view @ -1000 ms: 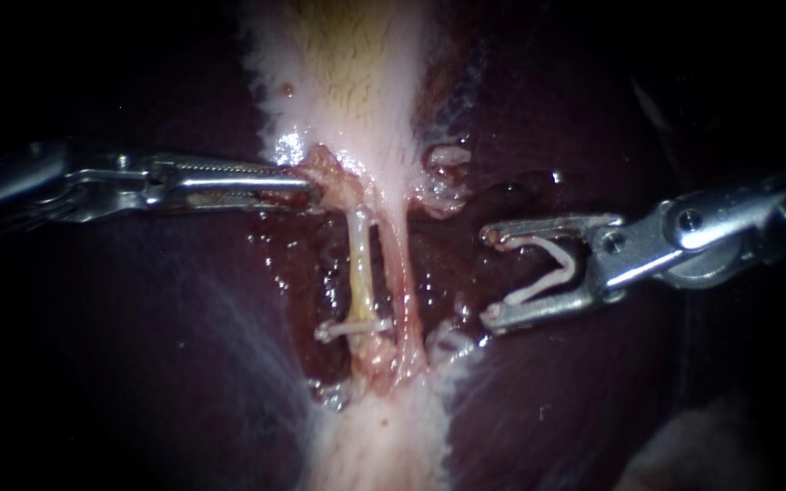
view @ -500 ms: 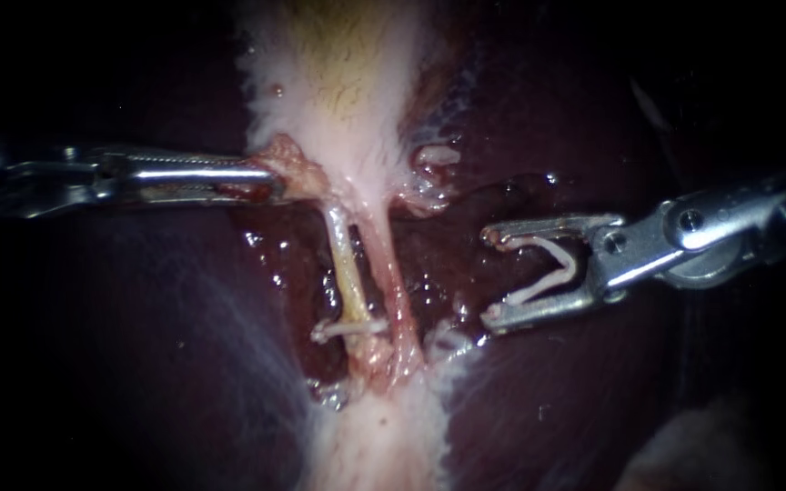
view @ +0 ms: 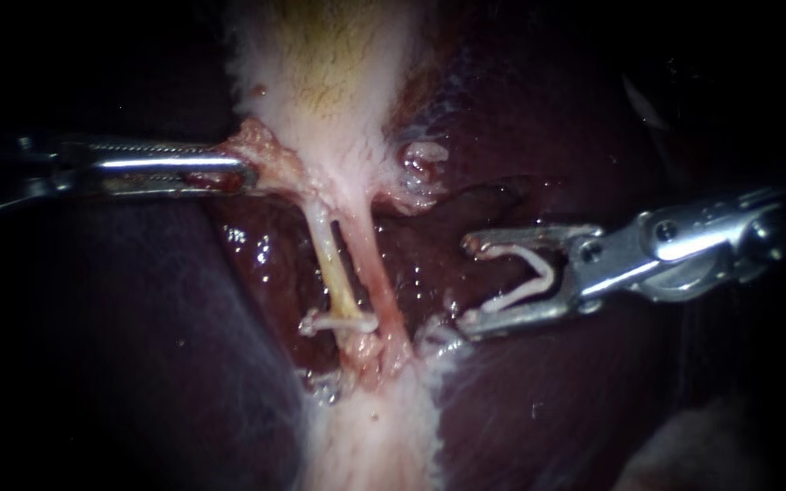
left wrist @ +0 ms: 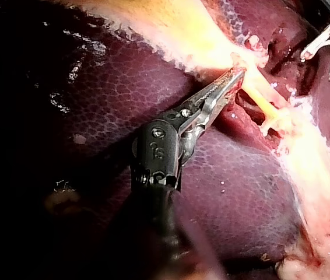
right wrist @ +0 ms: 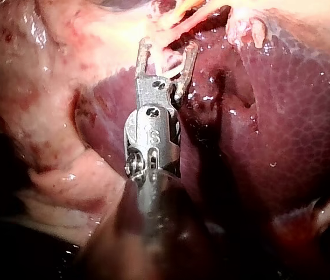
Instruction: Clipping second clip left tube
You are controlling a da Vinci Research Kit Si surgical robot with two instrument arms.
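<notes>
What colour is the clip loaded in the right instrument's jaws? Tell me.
White clip; clearest in the endoscope view.

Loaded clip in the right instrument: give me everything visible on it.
The loaded clip is whitish and looks like plastic. It is a V of two thin legs joined at a bend that sits deep in the jaws, near their pivot. The legs are spread wide, so it is not closed. One leg lies along each jaw of the right instrument, and both jaws touch it. Its open end faces the left tube but is short of it, with wet dark liver showing between them. Nothing else touches it.
</notes>
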